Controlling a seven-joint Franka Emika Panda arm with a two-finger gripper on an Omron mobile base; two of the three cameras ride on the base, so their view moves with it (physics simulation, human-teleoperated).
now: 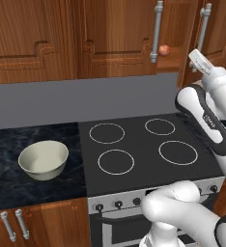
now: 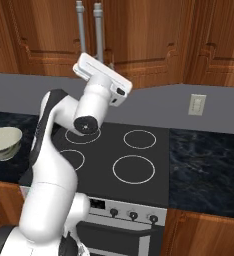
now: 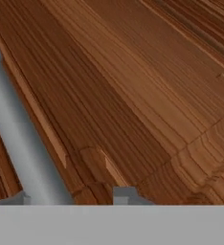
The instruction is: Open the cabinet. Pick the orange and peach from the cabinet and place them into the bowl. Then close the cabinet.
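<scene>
The cabinet (image 1: 120,34) has its right door (image 1: 221,29) swung partly out. In the gap the peach (image 1: 164,49) rests on the shelf; the orange is hidden. My gripper (image 3: 71,197) is open around that door's silver bar handle (image 3: 18,129), which runs between the two tips and lies against the left one. From the left base view my hand (image 1: 200,61) sits at the lower end of this handle (image 1: 204,19). The cream-white bowl (image 1: 43,159) stands empty on the dark counter left of the stove, far below and left of the hand.
A black four-ring cooktop (image 1: 144,144) lies under the arm. The closed left door keeps its own bar handle (image 1: 157,29). A wall outlet (image 2: 197,105) is at the right. Low cabinet handles (image 1: 13,224) sit under the counter.
</scene>
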